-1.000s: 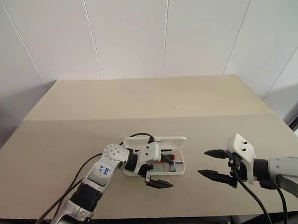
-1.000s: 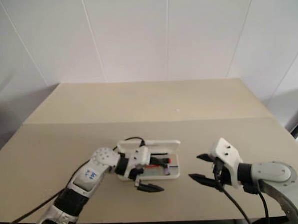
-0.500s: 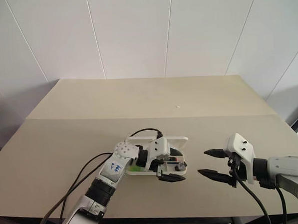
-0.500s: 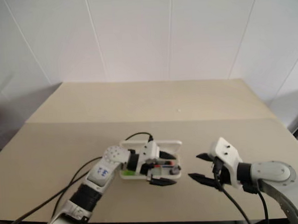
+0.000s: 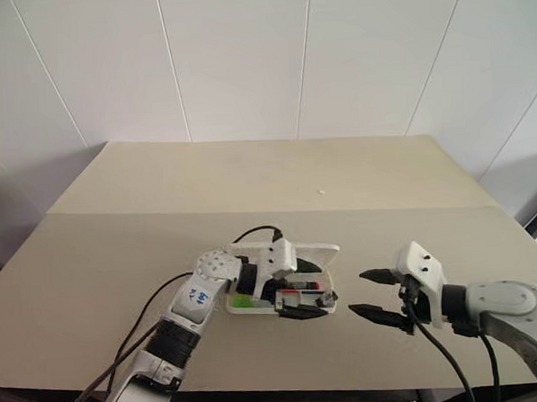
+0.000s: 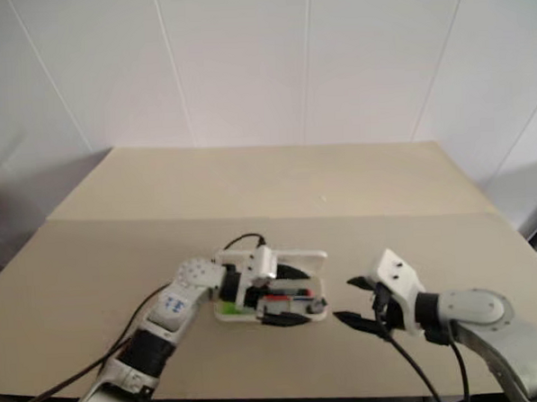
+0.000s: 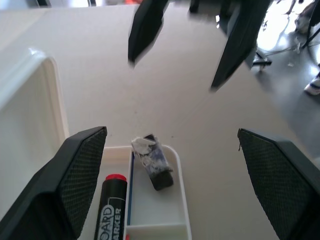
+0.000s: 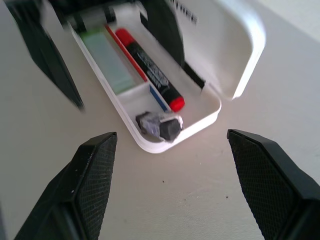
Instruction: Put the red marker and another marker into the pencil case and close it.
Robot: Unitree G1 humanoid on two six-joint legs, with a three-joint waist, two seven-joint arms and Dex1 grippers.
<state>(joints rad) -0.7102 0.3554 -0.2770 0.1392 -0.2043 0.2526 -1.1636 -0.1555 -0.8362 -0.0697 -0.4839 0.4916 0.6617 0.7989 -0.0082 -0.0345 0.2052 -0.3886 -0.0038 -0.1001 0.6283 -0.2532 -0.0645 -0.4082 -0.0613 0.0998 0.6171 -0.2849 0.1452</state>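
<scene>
The pencil case (image 8: 210, 107) lies open on the tabletop (image 5: 118, 254) near the middle of its front edge, lid (image 8: 225, 45) raised on the far side. Inside the tray, the red marker (image 8: 150, 67) lies along the lid side, its black barrel printed with white lettering and its red ends showing, and the pale mint body of another marker (image 8: 107, 60) lies in the long compartment beside it; its lime-green cap (image 5: 245, 302) shows at the tray's left end. A small dark grey block (image 8: 159, 125) sits in the short end compartment. With both markers apparently in, the step in hand looks to be the closing. The left gripper (image 5: 291, 290) hangs over the tray with its fingers spread and nothing between them; it should clear the tray before the lid comes down. The right gripper (image 5: 371, 294), just beside the case's right end, also stands wide apart and empty. A good close would press the lid's free edge down evenly while something steadies the tray, since the light shell may slide or pop back up.
</scene>
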